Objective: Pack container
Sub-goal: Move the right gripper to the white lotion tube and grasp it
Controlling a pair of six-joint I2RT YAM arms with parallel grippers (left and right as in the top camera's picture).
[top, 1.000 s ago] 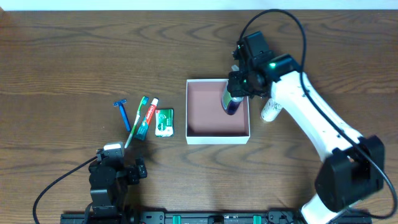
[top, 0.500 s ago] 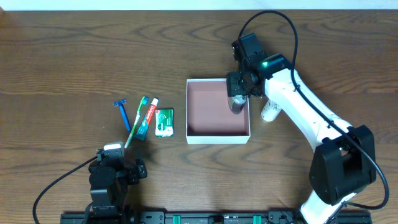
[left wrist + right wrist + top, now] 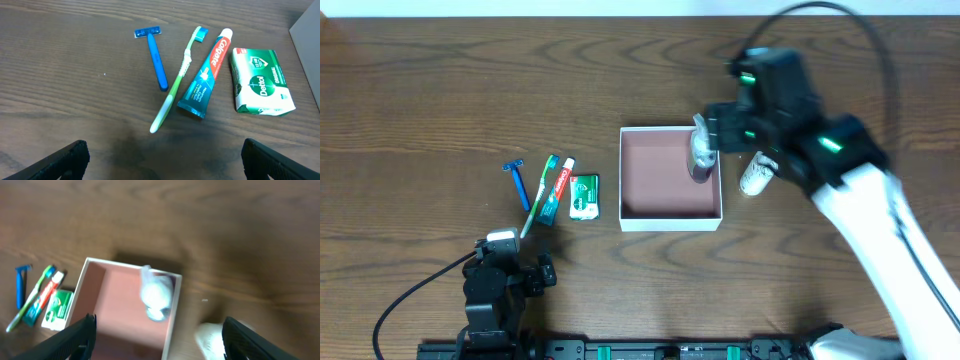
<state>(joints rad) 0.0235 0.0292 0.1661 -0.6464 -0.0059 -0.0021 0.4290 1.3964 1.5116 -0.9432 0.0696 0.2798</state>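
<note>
Overhead straight down, left wrist low, right wrist above container (image 3: 116,302), sharing toothpaste (image 3: 209,72)

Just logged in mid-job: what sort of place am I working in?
Likely a robot test bench: a wood-grain table, toothpaste and razor lined up beside the container, and a black equipment rail.

On the wooden table (image 3: 440,90), a razor (image 3: 518,182), toothbrush (image 3: 540,192), toothpaste (image 3: 555,190) and soap box (image 3: 583,196) lie left. The container (image 3: 670,224) sits at centre, with what may be a white bottle (image 3: 756,175) just right of it.

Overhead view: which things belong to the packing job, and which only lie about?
Job: container, bottle in it, razor, toothbrush, toothpaste, soap, white item beside the container.
Lying about: only the left arm's cable.
</note>
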